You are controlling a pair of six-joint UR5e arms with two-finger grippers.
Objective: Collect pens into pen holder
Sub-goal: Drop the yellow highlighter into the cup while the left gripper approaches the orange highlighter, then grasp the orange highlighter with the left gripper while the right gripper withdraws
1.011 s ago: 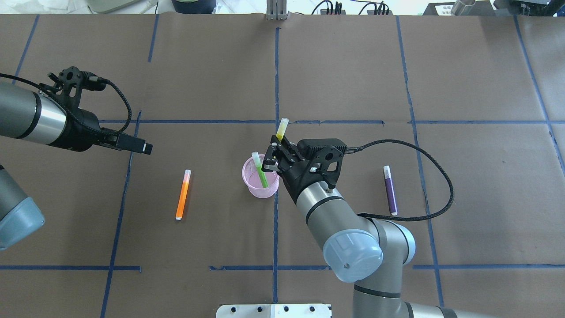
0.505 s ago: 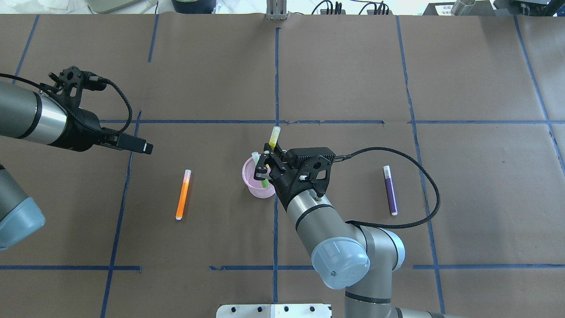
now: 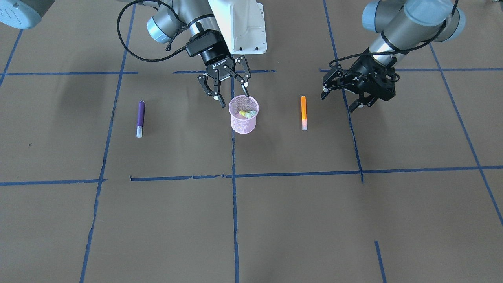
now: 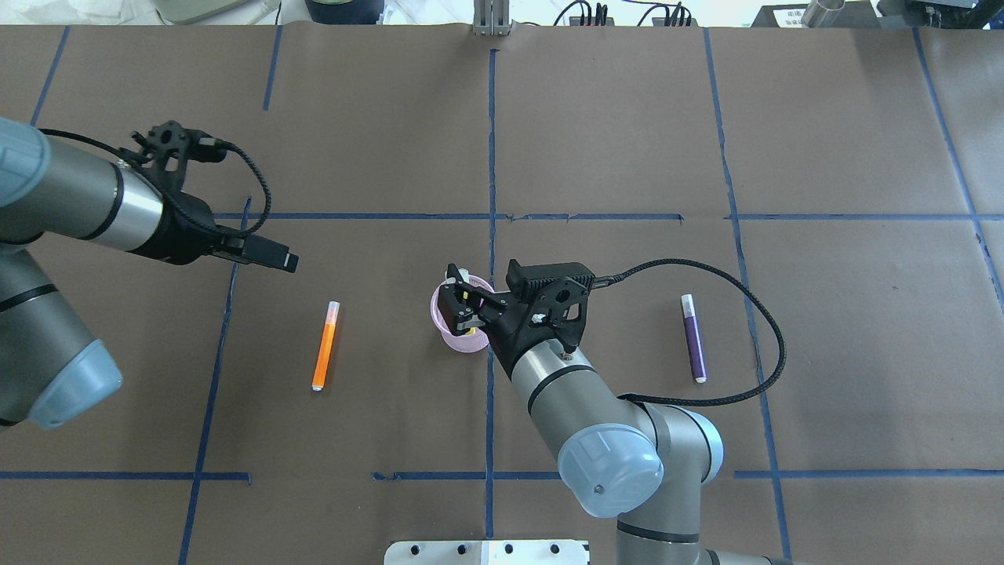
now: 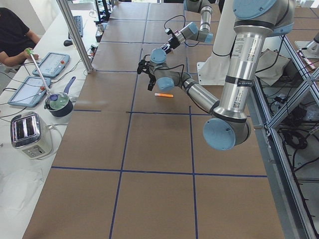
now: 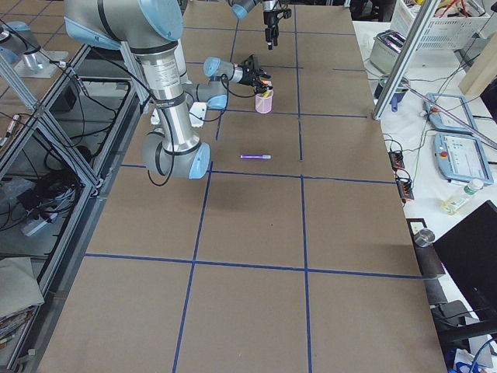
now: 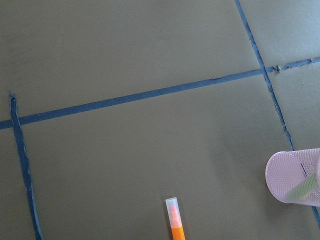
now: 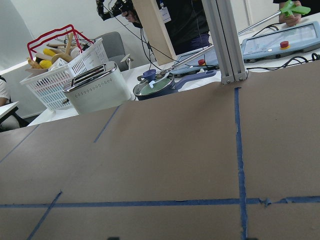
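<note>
As right fingers [image 3: 246, 87] gape over pen holder [image 3: 243, 122]; orange pen [image 3: 303, 112], purple pen [image 3: 140, 117] (flanking)

The worktop [image 4: 612, 125] is covered in matt brown paper, faintly creased, and is marked off with strips of blue tape [image 4: 490, 141], frayed at some joins. The pen holder [image 3: 243, 122] is made of fine pink wire mesh. The orange pen [image 4: 324, 349] and the purple pen [image 4: 693, 341] are seen as smooth plastic with pale translucent caps. The right end effector [image 3: 232, 95] and the left end effector [image 3: 338, 103] are finished in matt black. The right arm [image 4: 565, 377] is clad in smooth grey metal with a pale blue joint cap [image 4: 610, 471]. A toaster [image 8: 95, 92] is cased in shiny metal
</note>
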